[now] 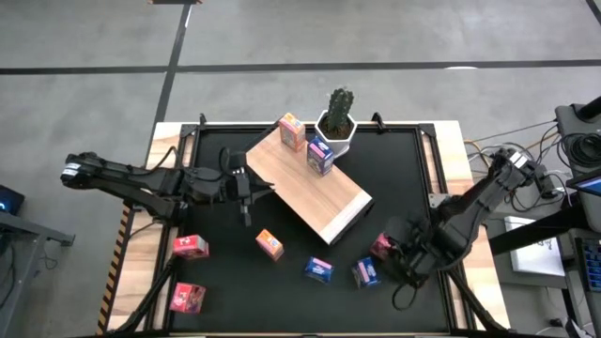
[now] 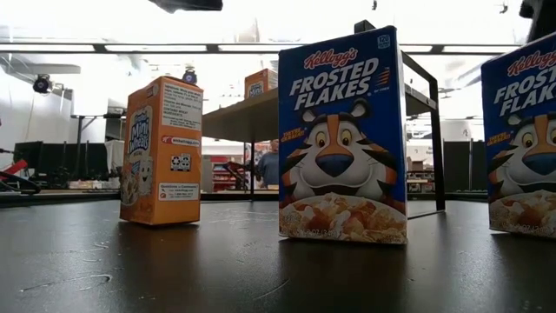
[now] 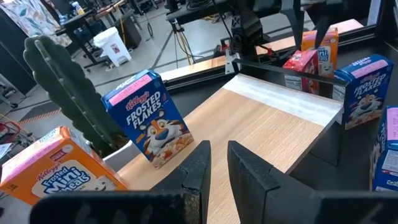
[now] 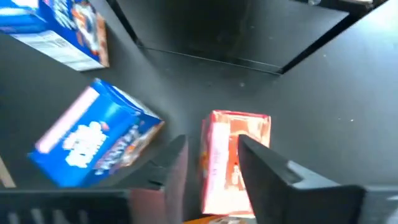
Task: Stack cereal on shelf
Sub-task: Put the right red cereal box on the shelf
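I see the black worktop [image 1: 394, 169] with the light-wood shelf [image 1: 310, 188] lying across its middle as my landmark. The left arm reaches to the shelf's left edge, and the left pincer [image 1: 246, 194] hangs there with its fingers [image 3: 249, 177] close together, a narrow gap between them, holding nothing I can see. The right arm comes in beyond the shelf's right end, near the worktop's front right. The right pincer [image 4: 211, 165] has its jaws apart, one finger over a pink cereal box [image 4: 233, 158]; from the wrist view I cannot tell whether the fingers touch it.

On the shelf's far end stand 2 boxes: an orange box [image 1: 292, 130] at the corner and a blue box [image 1: 320, 155] just beside it. A white pot with a cactus [image 1: 337, 120] sits on the worktop just behind that end of the shelf.

In front of the shelf, 2 blue boxes [image 1: 318, 269] [image 1: 365, 272] stand near each other, the second just beside the pink one. Another orange box [image 1: 269, 244] stands left of them. Further left, well apart from the shelf, are 2 red boxes [image 1: 191, 246] [image 1: 188, 298].
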You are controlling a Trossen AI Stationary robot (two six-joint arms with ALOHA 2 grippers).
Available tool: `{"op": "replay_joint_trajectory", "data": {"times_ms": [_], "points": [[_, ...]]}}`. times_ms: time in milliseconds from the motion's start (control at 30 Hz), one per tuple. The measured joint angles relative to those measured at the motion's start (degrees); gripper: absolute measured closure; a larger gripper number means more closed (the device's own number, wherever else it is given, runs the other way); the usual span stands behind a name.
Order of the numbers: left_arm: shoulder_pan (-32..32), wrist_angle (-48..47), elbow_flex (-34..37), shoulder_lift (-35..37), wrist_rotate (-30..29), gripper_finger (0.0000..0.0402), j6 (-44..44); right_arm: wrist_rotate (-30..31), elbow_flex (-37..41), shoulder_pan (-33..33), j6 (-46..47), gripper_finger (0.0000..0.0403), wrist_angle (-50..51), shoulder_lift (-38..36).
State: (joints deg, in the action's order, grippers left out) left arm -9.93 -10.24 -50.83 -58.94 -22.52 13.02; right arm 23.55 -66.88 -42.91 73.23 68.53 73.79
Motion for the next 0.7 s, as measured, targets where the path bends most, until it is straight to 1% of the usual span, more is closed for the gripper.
{"op": "replay_joint_trajectory", "data": {"times_ms": [167, 300, 500, 700], "points": [[0.00, 0.01, 0.00, 0.00, 0.00, 0.0364, 0.00, 0.53, 3.86, -1.95, 1.53, 0.0213, -0.02, 1.85], [0.00, 0.15, 0.00, 0.02, 0.00, 0.0364, 0.00, 1.04, 6.13, -1.85, 1.75, 0.0188, 0.24, 2.41], [0.00, 0.26, 0.00, 0.02, -0.01, 0.0364, 0.00, 0.74, 7.00, -1.87, 1.79, 0.0173, 0.11, 1.30], [0.00, 0.47, 0.39, 0.04, -0.02, 0.0364, 0.00, 0.45, 4.62, -1.85, 1.92, 0.0172, 0.53, -0.43]]}}
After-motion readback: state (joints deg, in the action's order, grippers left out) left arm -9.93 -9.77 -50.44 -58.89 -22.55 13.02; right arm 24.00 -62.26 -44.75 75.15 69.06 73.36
